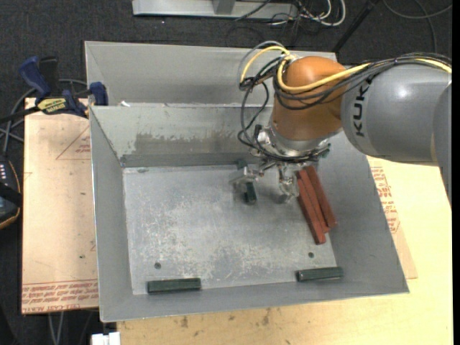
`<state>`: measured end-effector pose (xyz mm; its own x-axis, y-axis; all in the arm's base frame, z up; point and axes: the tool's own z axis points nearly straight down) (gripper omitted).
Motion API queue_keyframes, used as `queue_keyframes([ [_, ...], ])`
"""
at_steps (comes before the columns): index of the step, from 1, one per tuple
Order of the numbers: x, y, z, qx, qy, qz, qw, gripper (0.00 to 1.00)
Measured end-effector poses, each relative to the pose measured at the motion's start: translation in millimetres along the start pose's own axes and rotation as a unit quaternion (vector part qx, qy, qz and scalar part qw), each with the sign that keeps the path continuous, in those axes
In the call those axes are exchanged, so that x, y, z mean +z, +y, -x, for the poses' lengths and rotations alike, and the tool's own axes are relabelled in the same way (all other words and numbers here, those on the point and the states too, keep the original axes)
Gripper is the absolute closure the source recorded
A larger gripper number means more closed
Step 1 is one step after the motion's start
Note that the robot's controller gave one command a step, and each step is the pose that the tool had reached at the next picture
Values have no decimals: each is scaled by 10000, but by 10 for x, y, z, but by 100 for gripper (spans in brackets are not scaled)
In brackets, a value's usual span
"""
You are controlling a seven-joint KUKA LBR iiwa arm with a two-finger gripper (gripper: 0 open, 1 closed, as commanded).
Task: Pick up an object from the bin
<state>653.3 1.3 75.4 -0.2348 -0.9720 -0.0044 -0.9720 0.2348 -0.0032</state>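
My gripper (269, 192) hangs low over the back middle of the bin floor, under the orange wrist cover. Its two fingers stand apart and open, and I see only bare floor between them. A long red-brown wooden block (316, 208) lies on the floor just right of the right fingertip (288, 190), running from the back toward the front right. The block's far end is hidden under the wrist. The left fingertip (249, 195) is light and sits close to the floor.
Two short dark bars lie near the bin's front wall, one at the front left (173, 285) and one at the front right (318, 274). The arm comes in from the right over the bin's right wall.
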Motion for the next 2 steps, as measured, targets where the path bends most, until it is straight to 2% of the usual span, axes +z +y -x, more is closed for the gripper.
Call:
queue_keyframes([
  [1, -4, -2, -6, 4, 1, 2, 10000, 100],
  [2, -1421, -61, -23, 17, -1, -41, 10000, 100],
])
